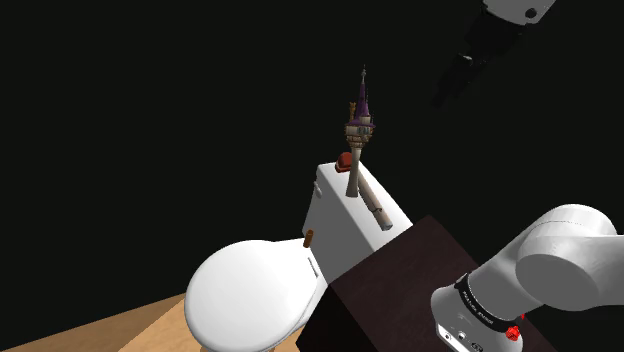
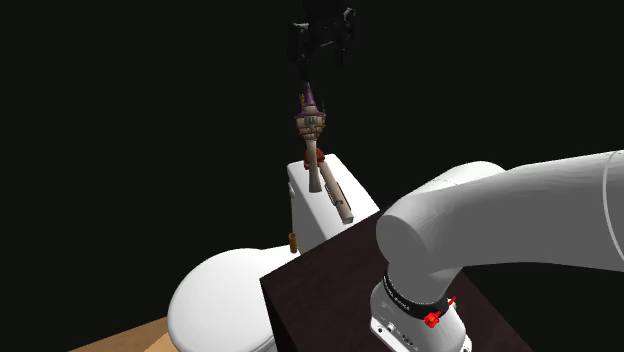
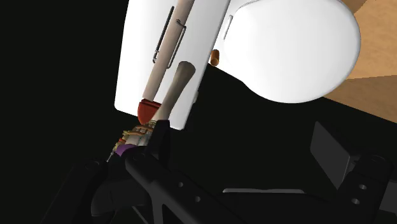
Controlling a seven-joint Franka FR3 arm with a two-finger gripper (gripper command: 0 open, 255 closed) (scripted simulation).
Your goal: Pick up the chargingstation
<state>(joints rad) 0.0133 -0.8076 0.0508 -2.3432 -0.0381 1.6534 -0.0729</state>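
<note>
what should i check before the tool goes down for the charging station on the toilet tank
1. Tool open, fingers apart: ok.
2. Tool holding nothing, with a gap above the tower: ok.
3. Which thing on the tank lid is the charging station, whether the tower, the red piece or the long beige piece: cannot tell.
4. Straight descent to the lid: not ok; in the second exterior view the tower's purple spire stands right under the tool.
5. Tool lined up over the lid: cannot tell; the shoulder view puts it off to its right.
</note>
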